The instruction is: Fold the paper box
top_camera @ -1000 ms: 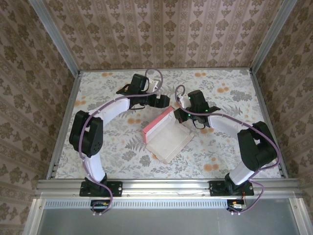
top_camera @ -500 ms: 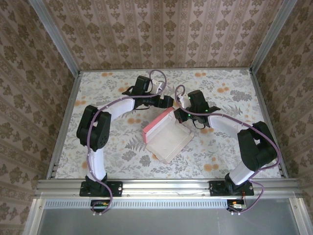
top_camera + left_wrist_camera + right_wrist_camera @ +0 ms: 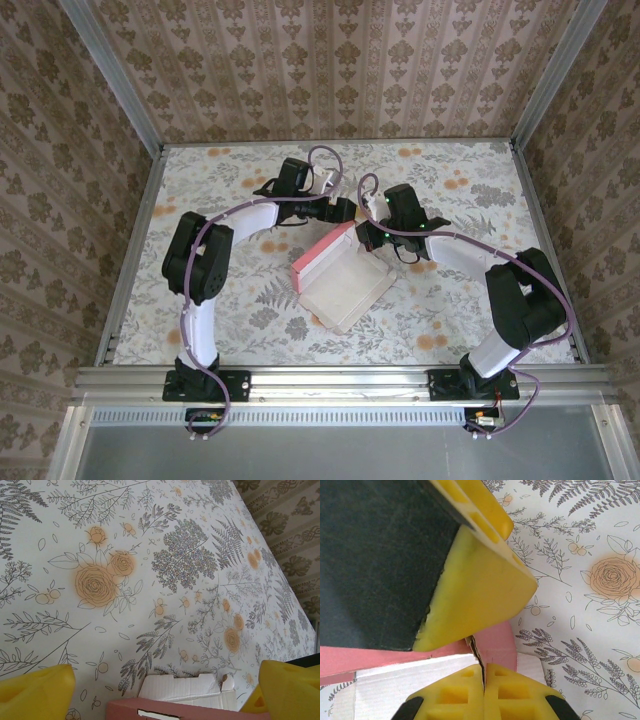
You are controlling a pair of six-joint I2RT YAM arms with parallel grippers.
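Note:
The paper box [image 3: 345, 288] lies open at the table's middle, pale off-white inside up, with one long pink wall [image 3: 322, 250] raised on its left side. My right gripper [image 3: 368, 236] is at the box's far corner, shut on a thin pink flap [image 3: 495, 642] whose edge runs into the seam between its fingers [image 3: 512, 697]. My left gripper [image 3: 348, 210] hovers open just behind that far end. In the left wrist view its yellow fingertips [image 3: 37, 692] stand wide apart, with the pink edge [image 3: 185, 711] and an off-white tabbed flap [image 3: 182, 690] low between them. One left finger [image 3: 480, 590] looms close above the flap.
The floral table [image 3: 220, 290] is bounded by metal rails at left [image 3: 130, 250], right [image 3: 545, 250] and front [image 3: 340, 378], with patterned walls behind. The two grippers are very close together at the box's far end.
The left arm has swung right, bringing its open gripper closer to the box's far end and the right gripper. The right arm and the box have stayed put.

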